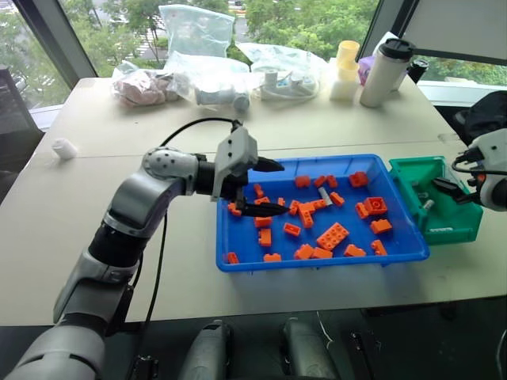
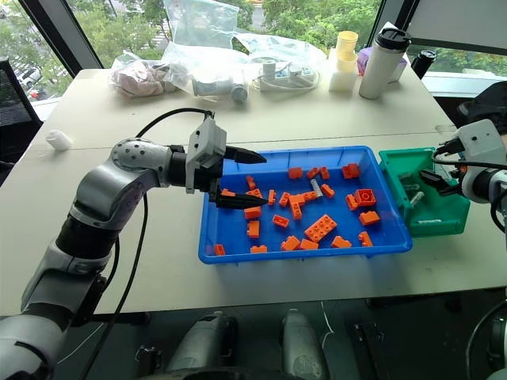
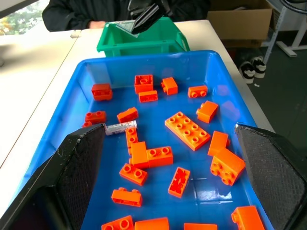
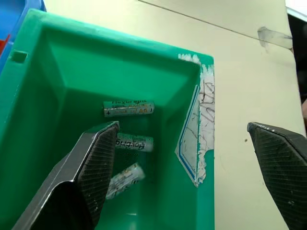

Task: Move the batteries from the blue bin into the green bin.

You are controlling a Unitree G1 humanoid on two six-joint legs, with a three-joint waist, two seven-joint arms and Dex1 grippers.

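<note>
My right tool (image 4: 182,167) stands wide open and empty over the green bin (image 1: 444,229), which sits at the right edge of the counter (image 1: 95,198), touching the blue bin (image 1: 317,261) at that bin's right end. Three batteries (image 4: 128,109) lie on the green bin's floor. My left tool (image 3: 168,182) is also wide open and empty, held over the left end of the blue bin, pointing along its length. One battery (image 3: 121,128) lies in the blue bin among the orange bricks (image 3: 187,130), toward the bin's far wall, with bricks close beside it. I judge the risk to be in the next pick: the battery is crowded, so a closing tool could pinch a brick along with it, or push the round cell so that it rolls away. A wide-open finger could also catch the bin wall. Print shows on the battery jackets in the green bin, including what looks like "AA", and a brand name that looks like "Keybright". A torn white label clings to the green bin's inner wall, its writing illegible.
</note>
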